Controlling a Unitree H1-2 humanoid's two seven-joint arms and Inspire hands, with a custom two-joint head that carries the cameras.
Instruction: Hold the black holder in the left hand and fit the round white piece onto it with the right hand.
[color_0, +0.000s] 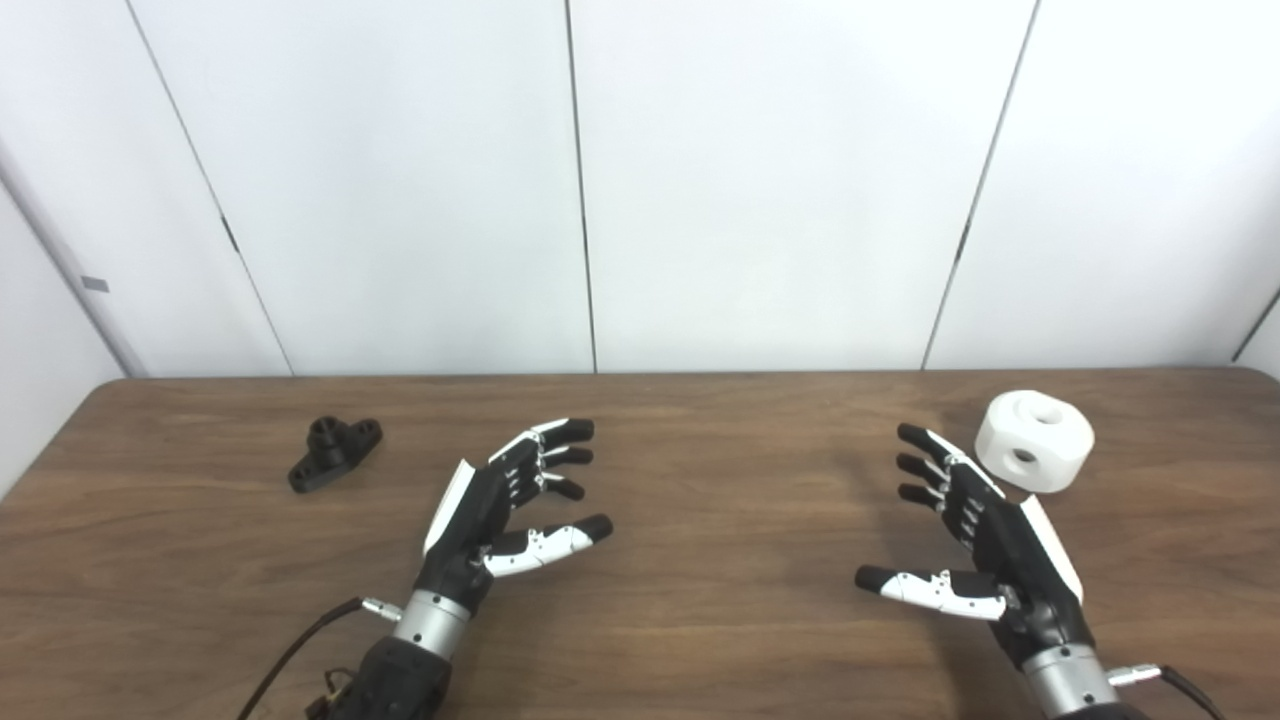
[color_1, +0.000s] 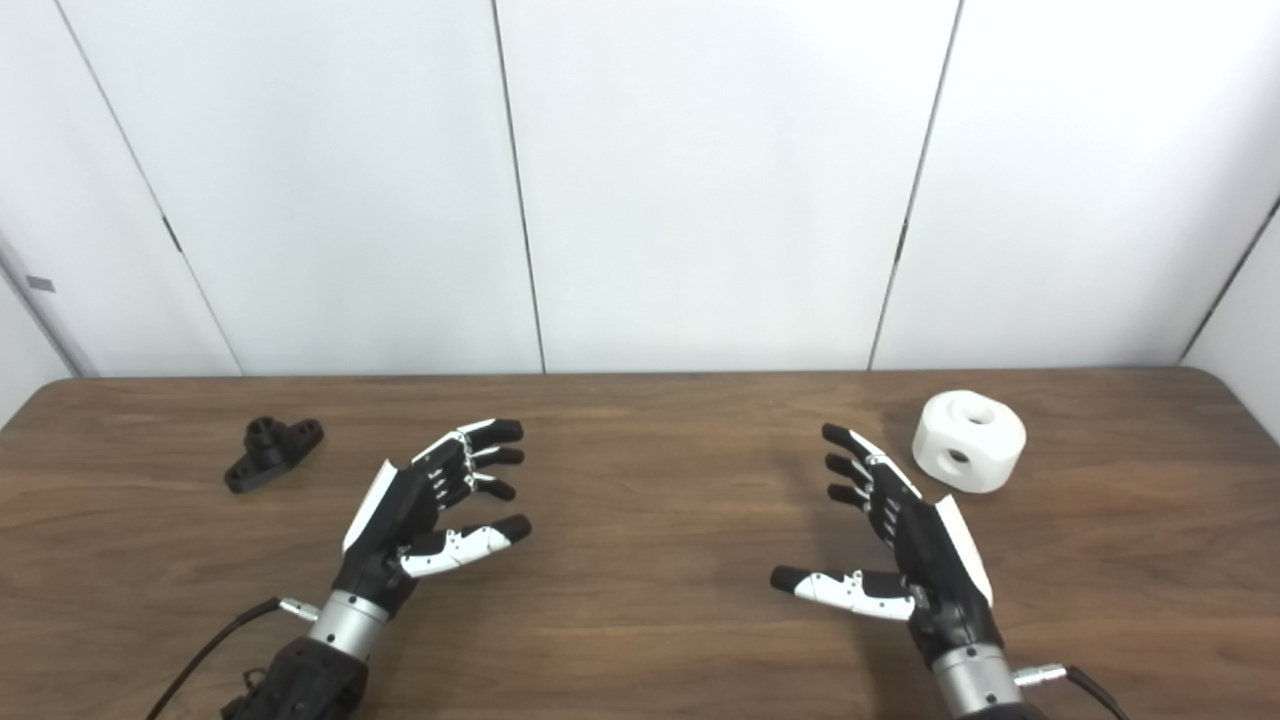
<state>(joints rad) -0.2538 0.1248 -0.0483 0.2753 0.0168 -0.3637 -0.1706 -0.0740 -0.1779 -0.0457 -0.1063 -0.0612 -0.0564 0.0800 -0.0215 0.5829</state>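
Both hands, left (color_0: 497, 520) and right (color_0: 985, 545), empty with fingers spread above brown wooden table (color_0: 700, 620); small black plastic holder (color_0: 334, 453) far left, round white plastic piece (color_0: 1034, 441) far right.

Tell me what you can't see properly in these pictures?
- Black holder: too small and dark in both views to show its holes or peg clearly.
- White piece: its far side and underside are hidden by its own body; how deep its holes go is unclear.
- Left robot hand and right robot hand: both open, but the arms are cut off by the bottom edge.
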